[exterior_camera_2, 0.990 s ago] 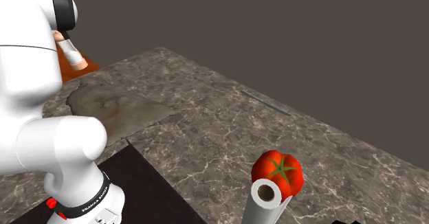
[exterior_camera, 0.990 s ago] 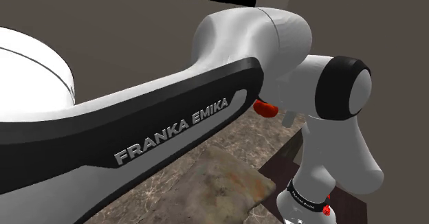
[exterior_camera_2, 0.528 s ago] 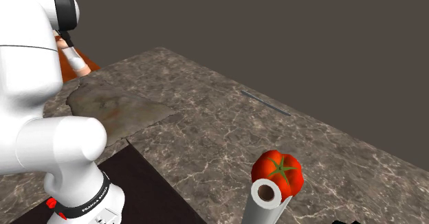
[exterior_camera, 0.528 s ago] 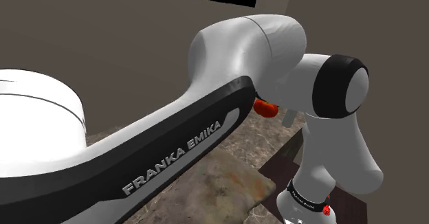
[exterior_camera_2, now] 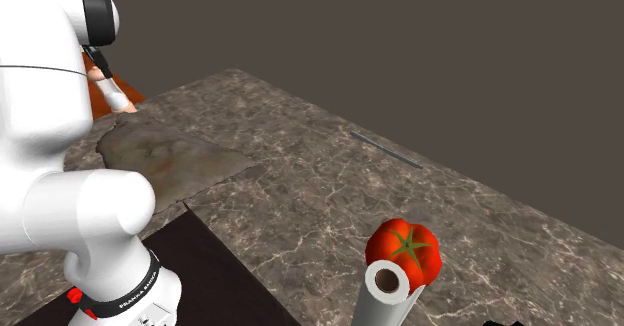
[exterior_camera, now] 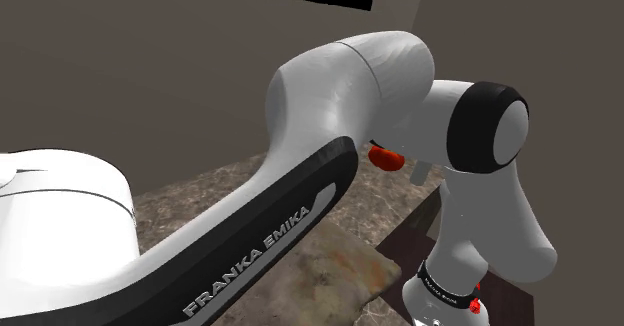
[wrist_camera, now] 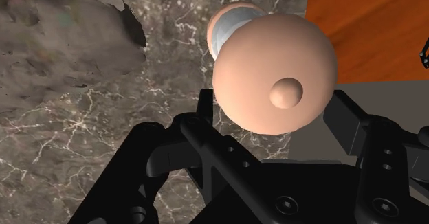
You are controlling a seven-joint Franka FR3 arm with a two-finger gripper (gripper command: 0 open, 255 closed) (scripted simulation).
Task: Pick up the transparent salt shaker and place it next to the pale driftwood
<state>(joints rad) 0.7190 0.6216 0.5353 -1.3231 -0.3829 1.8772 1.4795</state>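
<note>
Marble counter (wrist_camera: 172, 58) below; my fingers (wrist_camera: 347, 119) pinch the shaker (wrist_camera: 275, 71), driftwood (wrist_camera: 62, 44) just ahead of them. I'd ease down gently beside it.

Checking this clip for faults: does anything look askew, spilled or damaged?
Only the salt shaker: it hangs slanted in the gripper, near the table's edge and close to the driftwood. Nothing looks spilled or broken.

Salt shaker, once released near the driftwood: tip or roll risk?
Probably tippy: the salt shaker looks slim and top-heavy under its bulbous peach cap. Round body would likely roll if it falls. Pincer holds it tilted; level first.
</note>
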